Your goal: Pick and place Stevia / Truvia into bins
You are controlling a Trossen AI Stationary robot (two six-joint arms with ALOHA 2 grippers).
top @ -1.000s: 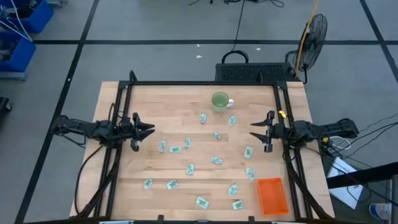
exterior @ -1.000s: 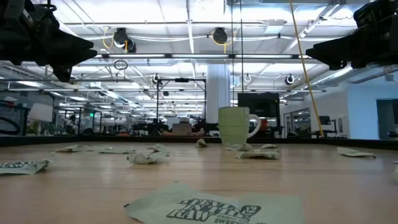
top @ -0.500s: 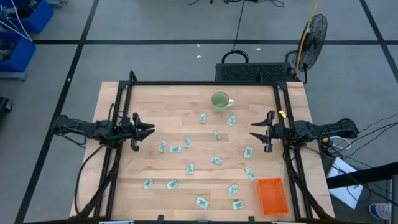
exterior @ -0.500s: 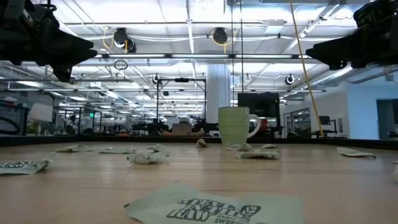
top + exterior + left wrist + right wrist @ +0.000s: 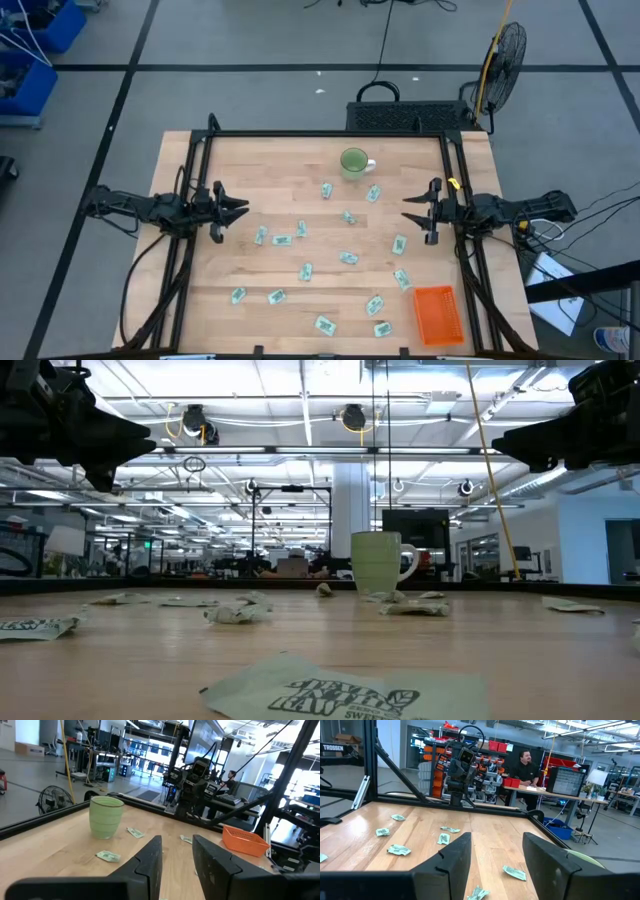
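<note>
Several pale green and white Stevia sachets [image 5: 347,258] lie flat, scattered over the wooden table; one lies close to the low camera [image 5: 345,693]. The orange bin [image 5: 437,313] sits at the near right corner and shows beyond my left fingers [image 5: 244,839]. My left gripper [image 5: 240,208] hangs open above the table's left side, pointing right. My right gripper [image 5: 408,210] hangs open above the right side, pointing left. Both are raised clear of the sachets and hold nothing.
A green mug [image 5: 354,162] stands near the far edge, handle to the right. A black metal frame [image 5: 330,135] borders the table. A fan [image 5: 505,50] stands beyond the far right corner. A seated person [image 5: 526,767] shows in the room behind.
</note>
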